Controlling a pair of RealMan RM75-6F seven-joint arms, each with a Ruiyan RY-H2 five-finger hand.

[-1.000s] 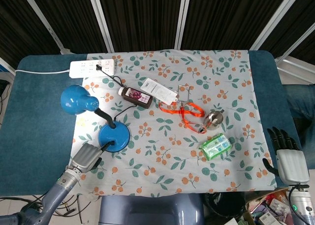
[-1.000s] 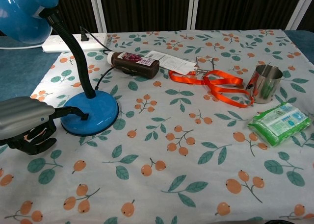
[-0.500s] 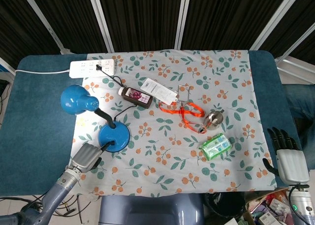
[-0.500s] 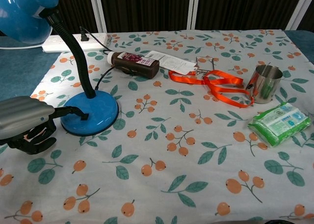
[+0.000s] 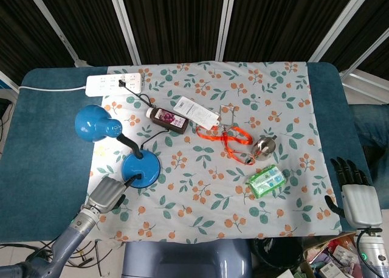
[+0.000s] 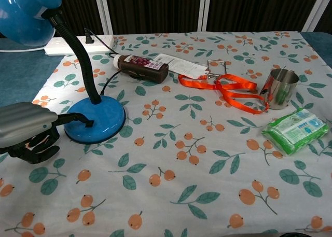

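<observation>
My left hand lies at the front left of the table, right beside the round base of a blue desk lamp. In the chest view the left hand has most fingers curled under, and one dark finger reaches out to touch the lamp base. It holds nothing. The lamp's shade hangs over the cloth's left edge on a black gooseneck. My right hand is off the table's right front corner, fingers spread and empty, apart from everything.
On the flowered cloth lie a dark bottle, a white leaflet, an orange lanyard, a steel cup and a green wipes pack. A white power strip sits at the back left with the lamp's cord plugged in.
</observation>
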